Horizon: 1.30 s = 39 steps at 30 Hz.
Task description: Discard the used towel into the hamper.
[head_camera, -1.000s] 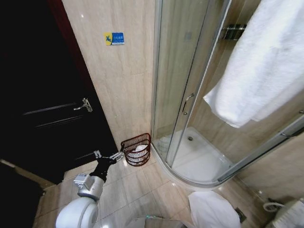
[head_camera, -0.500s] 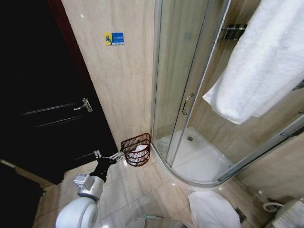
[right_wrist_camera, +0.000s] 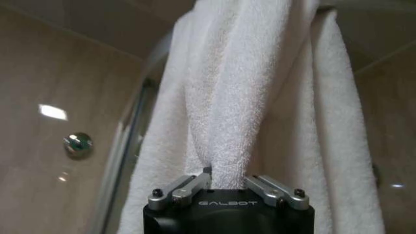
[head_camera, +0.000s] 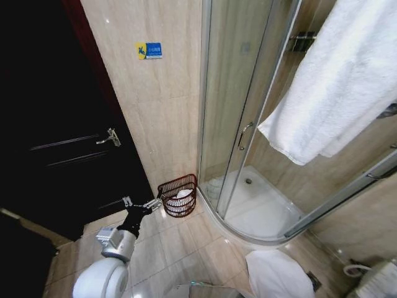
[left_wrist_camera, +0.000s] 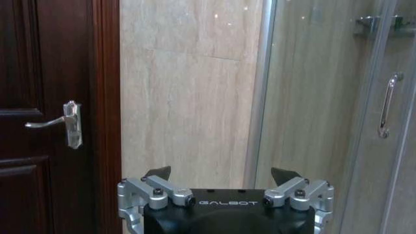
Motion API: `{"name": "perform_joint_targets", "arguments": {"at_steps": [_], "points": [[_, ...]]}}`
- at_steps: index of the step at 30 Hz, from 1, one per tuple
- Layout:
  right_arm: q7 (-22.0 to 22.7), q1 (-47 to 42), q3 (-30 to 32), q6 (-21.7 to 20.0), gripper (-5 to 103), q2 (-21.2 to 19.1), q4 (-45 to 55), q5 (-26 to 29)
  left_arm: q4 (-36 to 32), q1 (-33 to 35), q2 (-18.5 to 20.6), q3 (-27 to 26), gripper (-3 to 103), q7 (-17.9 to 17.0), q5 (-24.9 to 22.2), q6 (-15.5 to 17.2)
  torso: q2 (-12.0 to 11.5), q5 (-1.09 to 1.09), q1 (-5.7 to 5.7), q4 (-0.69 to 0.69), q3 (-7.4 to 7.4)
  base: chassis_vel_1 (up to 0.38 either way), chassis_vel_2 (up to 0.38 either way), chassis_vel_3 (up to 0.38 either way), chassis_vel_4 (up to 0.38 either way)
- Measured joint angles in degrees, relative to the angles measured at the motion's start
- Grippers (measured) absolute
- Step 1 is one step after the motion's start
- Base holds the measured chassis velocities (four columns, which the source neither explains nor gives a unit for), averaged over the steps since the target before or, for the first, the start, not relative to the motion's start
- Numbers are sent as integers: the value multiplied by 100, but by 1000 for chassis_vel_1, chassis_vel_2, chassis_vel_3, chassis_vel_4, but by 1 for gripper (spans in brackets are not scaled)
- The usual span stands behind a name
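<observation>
Beige stone-look tile covers the wall (head_camera: 155, 105) and floor (head_camera: 180, 248) of a small bathroom. Dark wood door (head_camera: 56, 143) with a metal lever handle (head_camera: 110, 137) stands at the robot's left; curved glass shower enclosure (head_camera: 242, 124) with a white tray (head_camera: 263, 208) at its right. Narrow strip of wall between them, small blue and yellow sign (head_camera: 149, 50) up high.

Hamper (head_camera: 178, 195): round, dark reddish-brown, slatted wire sides, on the floor in the corner where wall meets shower glass. White cloth sits inside it. Open floor in front of it, toward the robot.

Left hand (head_camera: 138, 203): arm reaches low and forward, hand just beside the hamper's rim on the door side. In the left wrist view its dark fingertips (left_wrist_camera: 158, 172) stand spread wide, nothing between them, facing the tiled wall.

Towel (head_camera: 335, 87): white, thick terry loop, hangs in heavy folds across the upper right of the head view, in front of the shower glass, high above the floor and well apart from the hamper. Right hand (right_wrist_camera: 227, 183): seen in the right wrist view, metal fingers pressed onto a bunched fold of the towel, pinching it.

Second white cloth (head_camera: 276, 273) lies on the floor near the shower's curved edge.
</observation>
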Motion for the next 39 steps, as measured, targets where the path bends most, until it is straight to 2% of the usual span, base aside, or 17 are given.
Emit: {"name": "perform_joint_targets", "arguments": {"at_steps": [4, 10, 12, 14, 16, 17, 18, 20, 25, 29, 33, 34, 38, 39], "points": [[-439, 127, -56, 101, 5, 262, 144, -222, 0, 0, 0, 0, 100, 0, 0, 0, 0, 1, 0, 0, 0, 0, 0, 0, 0], [-615, 277, -45, 106, 5, 458, 299, -450, 0, 0, 0, 0, 100, 0, 0, 0, 0, -1, 0, 0, 0, 0, 0, 0, 0], [-625, 329, -40, 111, 5, 620, 472, -733, 0, 0, 0, 0, 100, 0, 0, 0, 0, -1, 0, 0, 0, 0, 0, 0, 0], [-622, 344, -39, 114, 5, 694, 543, -857, 0, 0, 0, 0, 100, 0, 0, 0, 0, 0, 0, 0, 0, 0, 0, 0, 0], [-524, 356, -41, 126, 5, 847, 680, -1325, 0, 0, 0, 0, 100, 0, 0, 0, 0, 0, 0, 1, 0, 0, 0, 0, 0], [-524, 356, -41, 126, 5, 847, 680, -1325, 0, 0, 0, 0, 100, 0, 0, 0, 0, 0, 0, 1, 0, 0, 0, 0, 0], [-462, 348, -60, 158, 5, 989, 750, -1901, 0, 0, 0, 0, 100, 0, 0, 0, 0, -1, 0, 2, 1, 0, 0, 0, 0], [-431, 329, -79, 212, 5, 1197, 818, -2562, 0, 0, 0, 0, 100, 0, 0, 0, 0, 1, 0, 2, 1, 0, 0, 0, 0], [-269, 306, -79, 236, 5, 1499, 1034, -2842, 0, 0, 0, 0, 100, 0, 0, 0, 0, -2, 0, 0, 1, 0, 0, 0, 0], [-47, 179, -56, 239, 5, 2101, 1542, -3012, 0, 0, 0, 0, 100, 0, 0, 0, 0, 2, 0, 1, 1, 0, 0, 0, 0], [-34, 87, -50, 311, 5, 2366, 1730, -3330, 0, 0, 0, 0, 100, 0, 0, 0, 0, 3, 0, 1, 1, 0, 0, 0, 0], [-32, 30, -35, 336, 5, 2547, 1836, -3465, 0, 0, 0, 0, 100, 0, 0, 0, 0, 0, 0, 1, 1, 0, 0, 0, 0], [-24, -65, -18, 346, 5, 2780, 1950, -3551, 0, 0, 0, 0, 100, 0, 0, 0, 0, -2, 0, 0, 0, 0, 0, 0, 0], [-24, -153, -12, 360, 5, 2947, 2011, -3631, 0, 0, 0, 0, 100, 0, 0, 0, 0, -1, 0, 0, 0, 0, 0, 0, 0]]}}
